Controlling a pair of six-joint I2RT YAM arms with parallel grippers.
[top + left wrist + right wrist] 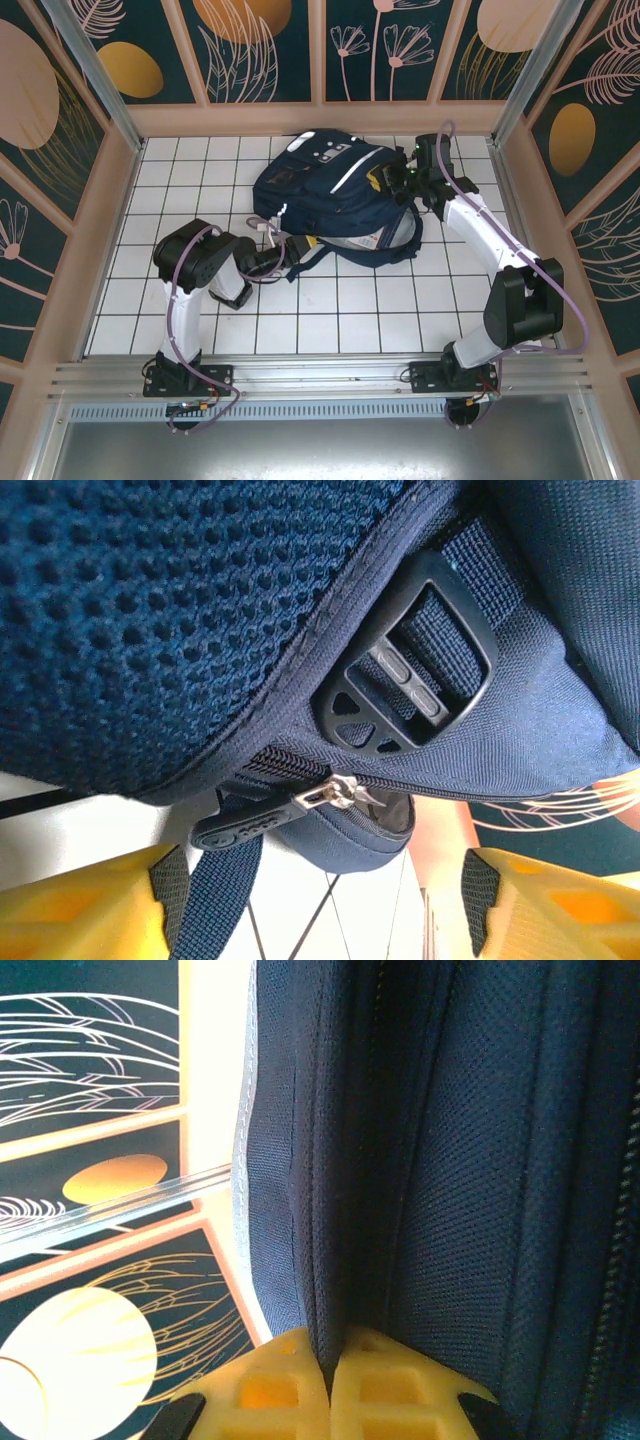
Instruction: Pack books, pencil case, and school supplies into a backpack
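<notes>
Left wrist view, nearest first: left fingers (80, 915), yellow, cut off by the bottom edge, standing apart with nothing clamped. In the gap a black zip pull (240, 825) hangs from its slider, with a dark strap (215, 900) just beside one finger. Beyond that is navy backpack (560, 710) cloth with a black plastic buckle (410, 670) on webbing. A blue mesh panel (150, 610) blocks what lies behind.

Right wrist view: right fingers (265, 1395) pressed together, with a ridge of backpack cloth pinched between them. The tips show and the rest is cut off. Patterned wall panels (90, 1180) stand behind on the left.

Top view: the backpack lies on the white tiled counter (330, 310), toward the far middle. The left arm reaches its near-left corner and the right arm its far-right edge. Both sets of fingers are hard to make out against the dark fabric. The inside of the backpack is partly hidden.
</notes>
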